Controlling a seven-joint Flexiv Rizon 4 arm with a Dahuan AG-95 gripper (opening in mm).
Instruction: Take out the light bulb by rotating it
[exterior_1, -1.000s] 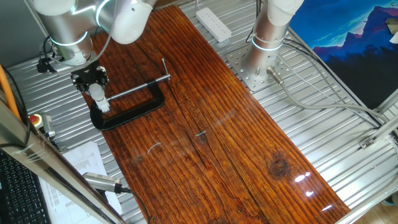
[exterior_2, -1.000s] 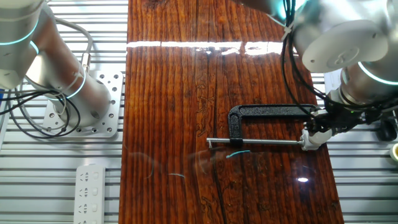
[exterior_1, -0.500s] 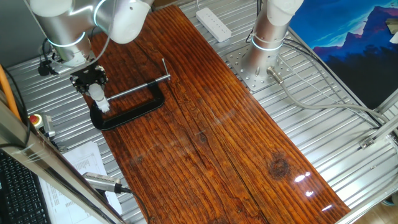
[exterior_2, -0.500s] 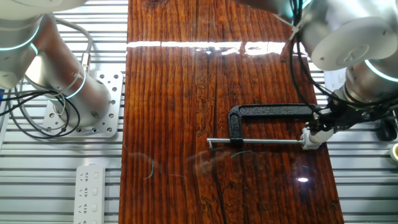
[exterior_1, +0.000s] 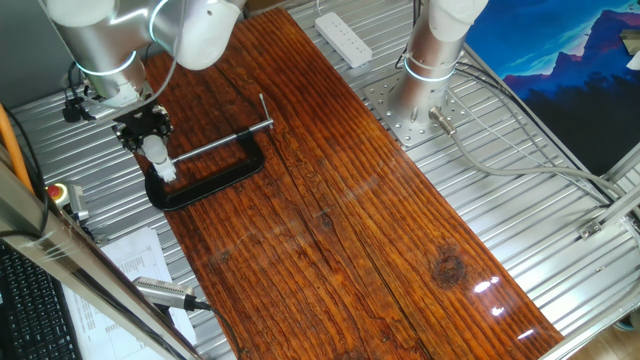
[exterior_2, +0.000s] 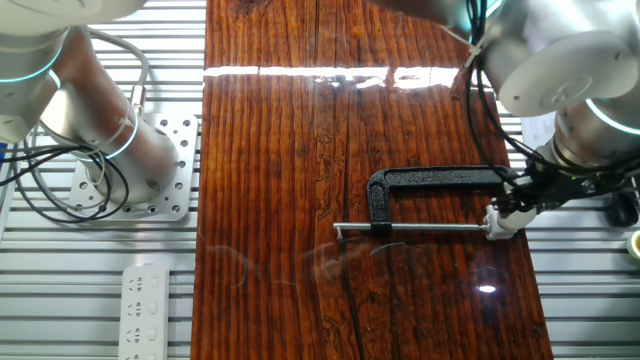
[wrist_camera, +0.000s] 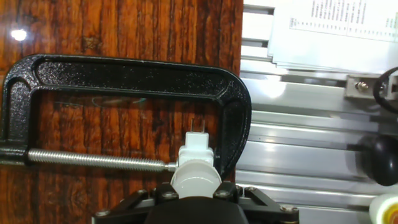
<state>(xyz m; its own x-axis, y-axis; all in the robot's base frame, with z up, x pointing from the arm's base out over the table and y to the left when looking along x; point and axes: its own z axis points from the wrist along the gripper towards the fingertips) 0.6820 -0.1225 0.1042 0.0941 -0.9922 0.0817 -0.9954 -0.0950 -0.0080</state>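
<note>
Gripper (wrist_camera: 196, 190) closed around light bulb (wrist_camera: 196, 176), seated in white socket (wrist_camera: 197, 149) held by black C-clamp (wrist_camera: 124, 71) at table edge. Advice: keep firm grip, twist about bulb axis, lift straight out.

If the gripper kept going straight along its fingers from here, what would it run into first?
The gripper already sits around the light bulb, so that comes first. Just beyond is the white socket, held in the black C-clamp on the wooden table. The exact contact is hidden.
</note>
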